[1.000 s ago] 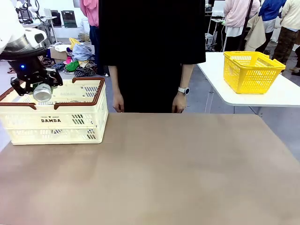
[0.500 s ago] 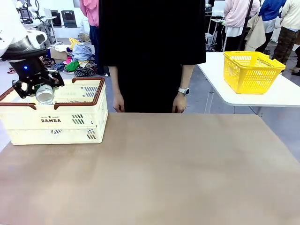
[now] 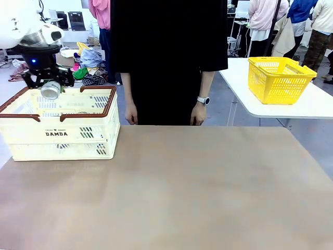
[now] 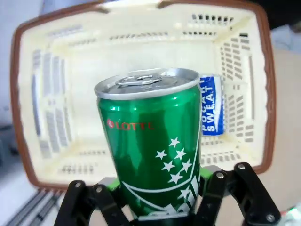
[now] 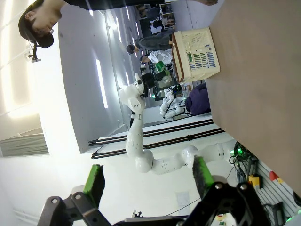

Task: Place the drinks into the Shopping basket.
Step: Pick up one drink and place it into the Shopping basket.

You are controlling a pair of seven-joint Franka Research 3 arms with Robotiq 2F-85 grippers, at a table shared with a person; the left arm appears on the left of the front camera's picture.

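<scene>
Left gripper [image 3: 50, 87] over basket [image 3: 78, 122] at desk's [image 3: 182, 187] left end, jaws pinching green can [image 4: 157, 146], held above the open basket. Blue can [image 4: 211, 106] lying inside against a basket wall. Right gripper [image 5: 148, 181] off the desk, jaws spread wide on nothing.

bright, even indoor light from overhead fills the front view; the brown table [image 3: 182, 187] looks matte, with faint pale sheen patches and hardly any shadow. that view is sharp throughout. in the left wrist view the green can [image 4: 155, 150] carries soft vertical glare, its silver top shines, and the cream basket [image 4: 56, 117] behind is washed out and blurred, its rim bowed by the lens. the right wrist view is rolled sideways, with blown-out white areas and ceiling light strips.
</scene>
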